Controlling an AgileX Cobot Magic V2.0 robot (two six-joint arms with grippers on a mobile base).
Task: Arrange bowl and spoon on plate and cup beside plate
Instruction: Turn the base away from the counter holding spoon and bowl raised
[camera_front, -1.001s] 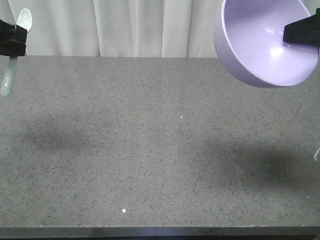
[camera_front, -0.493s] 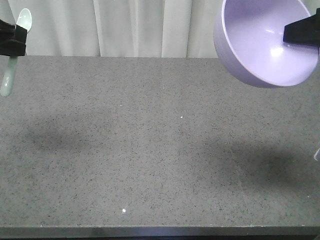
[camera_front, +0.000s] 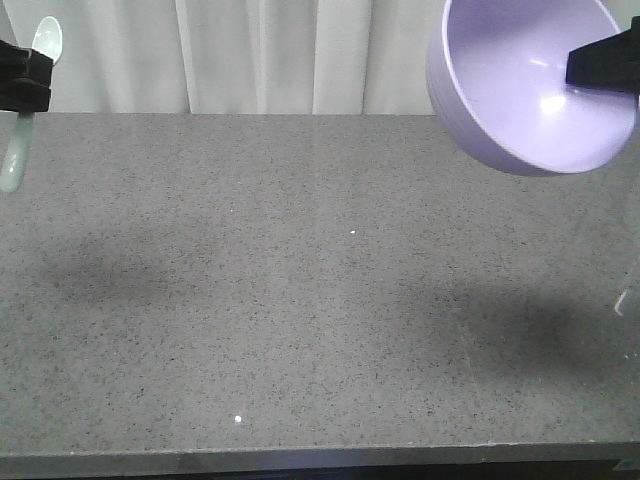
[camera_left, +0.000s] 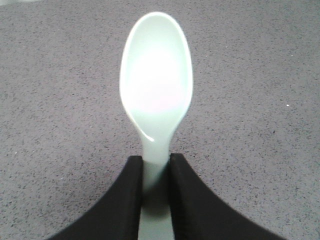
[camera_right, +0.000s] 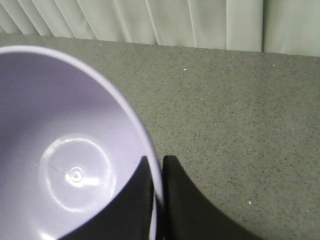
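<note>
Bowl (camera_front: 510, 85), spoon (camera_front: 46, 38) aloft as before

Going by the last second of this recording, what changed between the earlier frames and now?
The table and curtain slid slightly left in the front view while both arms kept their frame positions, so the camera or base probably shifted. Nothing was grasped or released: the left gripper still clamps the spoon, and the right gripper still holds the bowl by its rim, both aloft.
</note>
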